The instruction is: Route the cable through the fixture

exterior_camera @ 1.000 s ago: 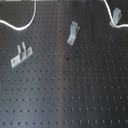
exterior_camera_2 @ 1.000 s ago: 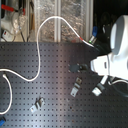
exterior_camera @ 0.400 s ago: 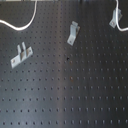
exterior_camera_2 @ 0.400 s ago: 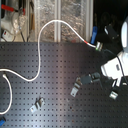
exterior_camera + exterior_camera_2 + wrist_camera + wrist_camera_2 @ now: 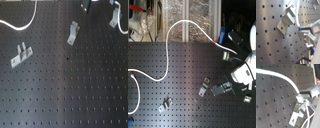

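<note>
The gripper (image 5: 223, 90) pinches the cable (image 5: 183, 24) just beside the small clip (image 5: 247, 99).

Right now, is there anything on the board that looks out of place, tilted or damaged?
Nothing looks damaged or spilled. The cable wanders in loose curves over the black perforated board, and part of it hangs past the far edge in the second exterior view. The three metal clips stand at different angles, which seems to be only how they are mounted.

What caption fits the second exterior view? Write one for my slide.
Panda gripper carries white cable across black perforated board toward metal clips.
</note>
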Controlling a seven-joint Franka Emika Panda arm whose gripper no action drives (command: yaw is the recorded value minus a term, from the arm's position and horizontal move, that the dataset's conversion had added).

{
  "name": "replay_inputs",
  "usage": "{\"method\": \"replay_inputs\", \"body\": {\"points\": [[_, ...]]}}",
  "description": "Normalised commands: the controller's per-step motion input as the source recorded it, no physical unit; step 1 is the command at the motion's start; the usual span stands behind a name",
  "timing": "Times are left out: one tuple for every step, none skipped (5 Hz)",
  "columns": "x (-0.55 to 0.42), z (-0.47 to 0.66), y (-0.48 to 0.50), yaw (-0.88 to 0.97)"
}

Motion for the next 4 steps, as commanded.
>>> {"method": "replay_inputs", "body": {"points": [[0.233,0.26,0.133,-0.69],[0.340,0.12,0.261,-0.55],[0.272,0.20,0.325,-0.51],[0.065,0.22,0.205,-0.20]]}}
